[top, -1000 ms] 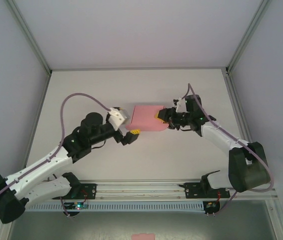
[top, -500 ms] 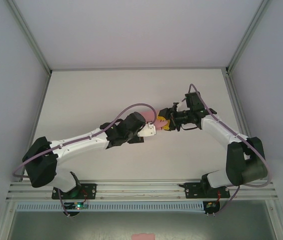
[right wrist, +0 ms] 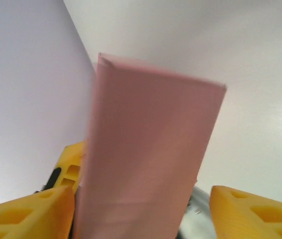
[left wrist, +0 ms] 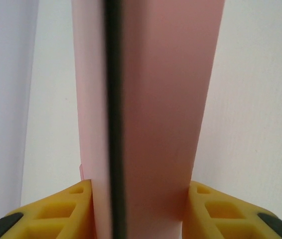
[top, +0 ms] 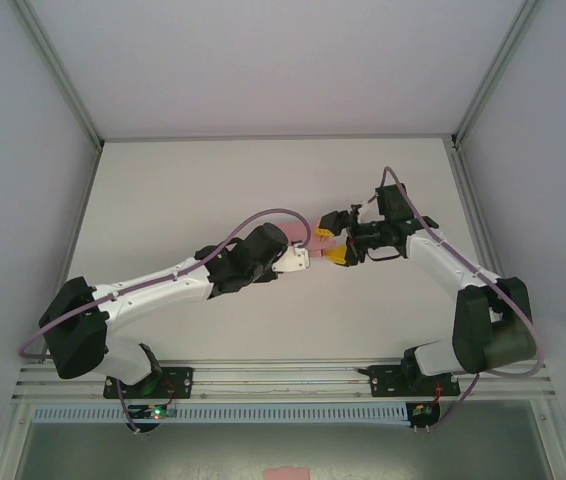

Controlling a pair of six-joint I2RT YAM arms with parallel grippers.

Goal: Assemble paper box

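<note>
white desk [top: 193, 190], pale enclosure walls around. 2 arms converge mid-desk. paper box [left wrist: 161, 99], pink creased card, sits between both grippers. left gripper [left wrist: 138, 211] clamped on box, yellow fingers pressing both sides. right gripper [right wrist: 141, 211] spread wide around box end, 1 finger clear of card.

Lab robot cell: white table [top: 163, 200], aluminium frame [top: 58, 72], bare walls [top: 263, 60].

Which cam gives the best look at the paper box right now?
Right wrist: the paper box shows its whole far end and one long face. Left wrist crops it, close up between yellow fingers; top external catches a small pink sliver.
</note>
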